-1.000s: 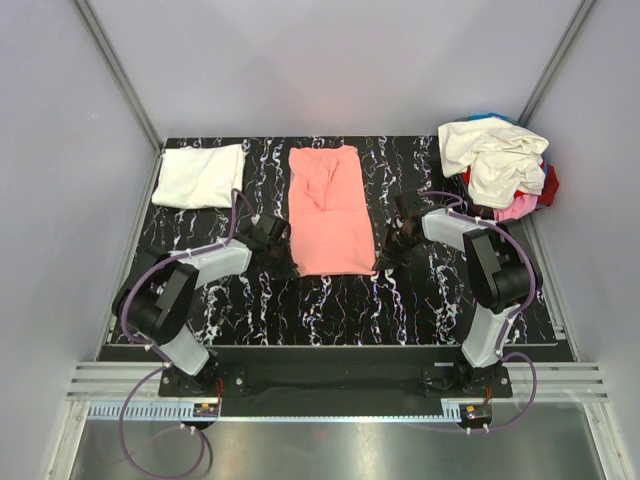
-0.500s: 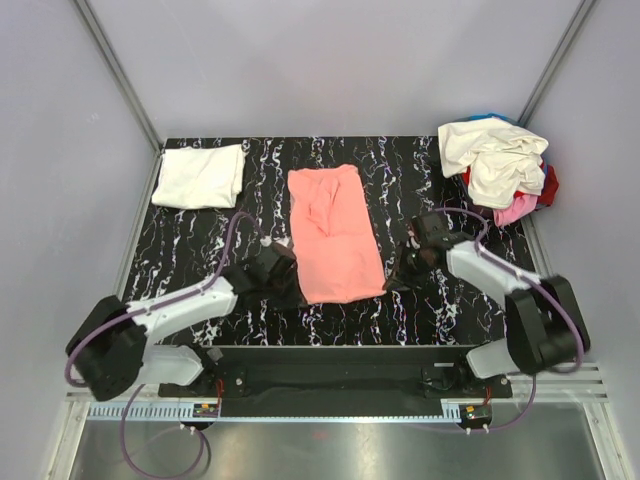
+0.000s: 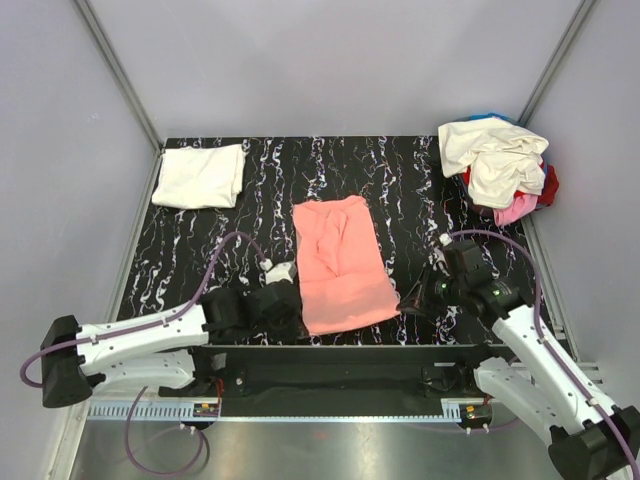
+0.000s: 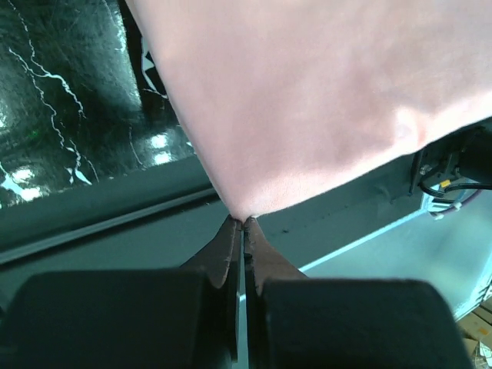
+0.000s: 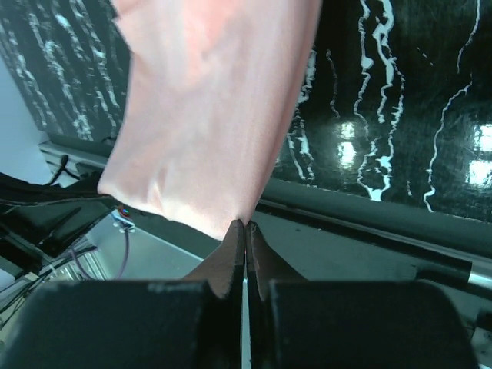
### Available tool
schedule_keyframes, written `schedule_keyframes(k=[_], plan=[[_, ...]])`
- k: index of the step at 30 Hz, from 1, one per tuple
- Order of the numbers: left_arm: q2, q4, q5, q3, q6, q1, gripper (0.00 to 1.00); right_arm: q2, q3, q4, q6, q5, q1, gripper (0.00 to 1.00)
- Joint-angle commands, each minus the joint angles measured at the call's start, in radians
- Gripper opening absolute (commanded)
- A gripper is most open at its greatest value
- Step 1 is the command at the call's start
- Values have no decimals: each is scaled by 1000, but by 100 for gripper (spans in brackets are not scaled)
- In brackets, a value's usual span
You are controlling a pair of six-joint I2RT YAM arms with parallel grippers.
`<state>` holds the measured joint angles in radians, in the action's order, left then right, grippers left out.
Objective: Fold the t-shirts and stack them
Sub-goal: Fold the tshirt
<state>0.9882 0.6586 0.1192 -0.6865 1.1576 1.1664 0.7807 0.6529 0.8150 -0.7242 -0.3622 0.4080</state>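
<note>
The salmon-pink t-shirt [image 3: 342, 265] lies folded lengthwise down the middle of the black marbled table [image 3: 420, 185], its near end held up near the front edge. My left gripper [image 3: 297, 322] is shut on its near left corner, seen in the left wrist view [image 4: 242, 219]. My right gripper [image 3: 403, 305] is shut on its near right corner, seen in the right wrist view [image 5: 244, 223]. The shirt fills part of both wrist views [image 4: 323, 100] [image 5: 207, 115]. A folded white t-shirt [image 3: 200, 176] lies at the far left. A heap of cream, red, bright pink and blue t-shirts [image 3: 500, 165] sits at the far right.
The table's front rail [image 3: 330, 355] and the metal frame with purple cables [image 3: 135, 440] run below both grippers. Grey enclosure walls [image 3: 60, 200] stand on three sides.
Both grippers have pulled the salmon-pink shirt toward the near edge. Its near end has gone from mid-table to held up near the front edge. Both arms have swung up and outward.
</note>
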Motion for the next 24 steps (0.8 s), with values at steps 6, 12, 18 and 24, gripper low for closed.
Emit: schedule_keyframes(k=[6, 12, 18, 24], plan=[[12, 248, 177, -292, -42, -31, 0, 106, 264, 81, 32, 81, 8, 0], [36, 216, 109, -338, -163, -188, 0, 265, 410, 72, 88, 155, 6, 0], [92, 144, 22, -344, -265, -329, 0, 394, 485, 50, 126, 175, 2, 0], [179, 95, -64, -386, -348, -442, 0, 495, 565, 33, 149, 187, -18, 0]])
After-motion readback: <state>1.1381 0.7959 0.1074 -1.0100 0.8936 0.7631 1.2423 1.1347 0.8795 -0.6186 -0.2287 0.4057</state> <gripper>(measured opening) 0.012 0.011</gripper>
